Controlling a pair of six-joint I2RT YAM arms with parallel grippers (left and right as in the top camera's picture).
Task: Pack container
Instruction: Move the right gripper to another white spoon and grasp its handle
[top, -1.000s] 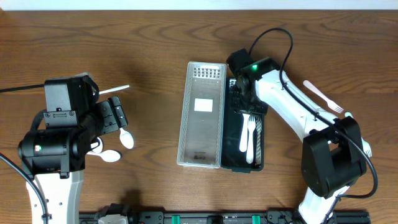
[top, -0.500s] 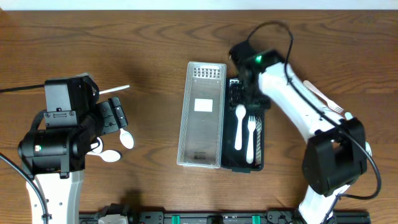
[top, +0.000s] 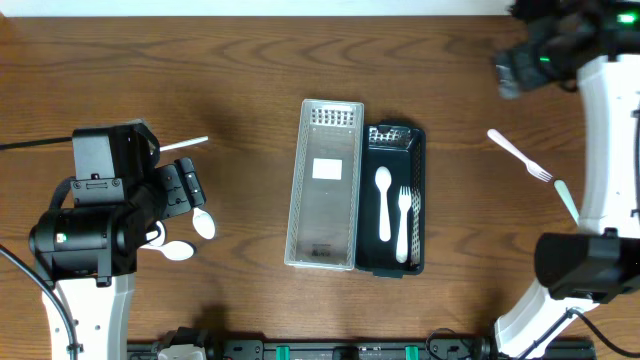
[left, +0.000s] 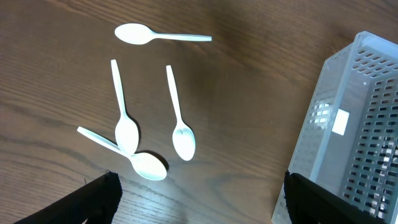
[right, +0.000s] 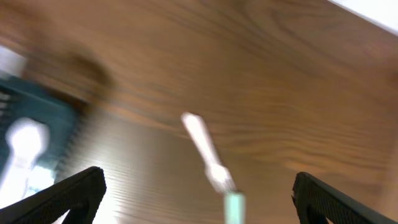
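R pincer (right: 202, 200) wide, gripping nothing, up by the far right corner of the counter (top: 240, 80), well apart from the black container (top: 366, 215) mid-counter w/ white spoon (top: 383, 203) & fork (top: 404, 222) inside. L pincer (left: 205, 202) wide too, above loose spoons (left: 183, 138) on the left
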